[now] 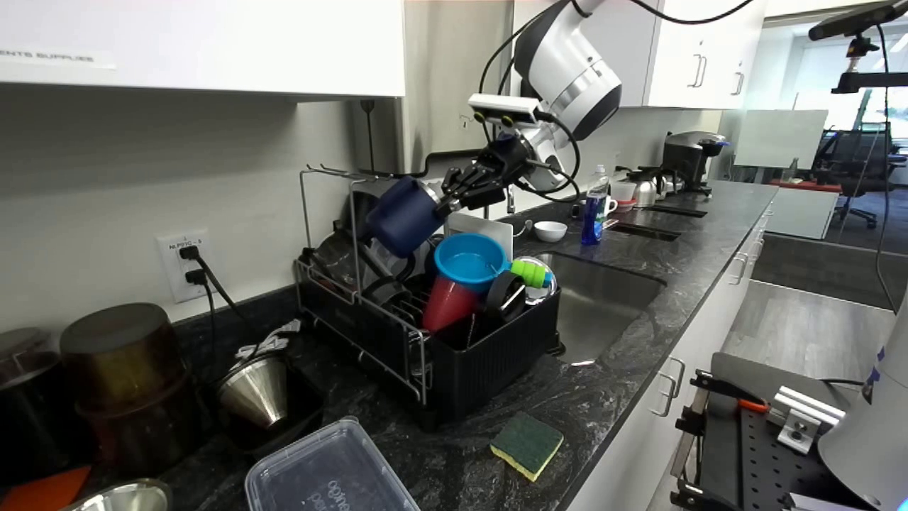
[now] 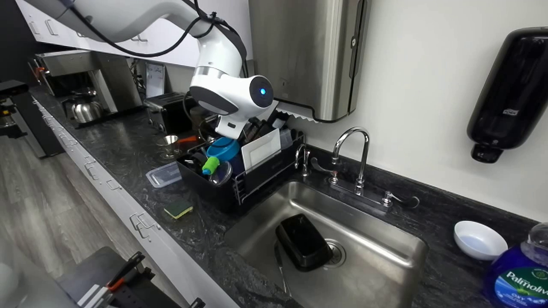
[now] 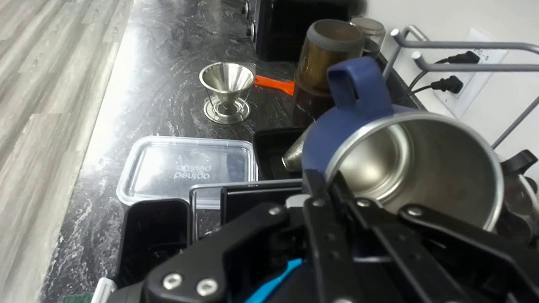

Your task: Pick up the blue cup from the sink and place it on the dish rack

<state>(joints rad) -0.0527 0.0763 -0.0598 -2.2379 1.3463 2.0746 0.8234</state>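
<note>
Over the rack (image 1: 355, 326), cup (image 1: 403, 218) hangs tilted, clear of the sink (image 2: 376, 261). Gripper (image 3: 325, 180) nearly closed, pinching the cup's rim from inside and out. Lift and carry judged done; lowering and release remain. Contact below: cannot tell.

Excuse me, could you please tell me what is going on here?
A robot arm is holding a navy-blue mug tilted over the black dish rack. Its fingers pinch the rim, one inside the mug and one outside. In the rack are a light-blue bowl and a red cup, and a black container lies in the steel sink. The mug has not been released yet, and I cannot tell whether it touches anything in the rack.
</note>
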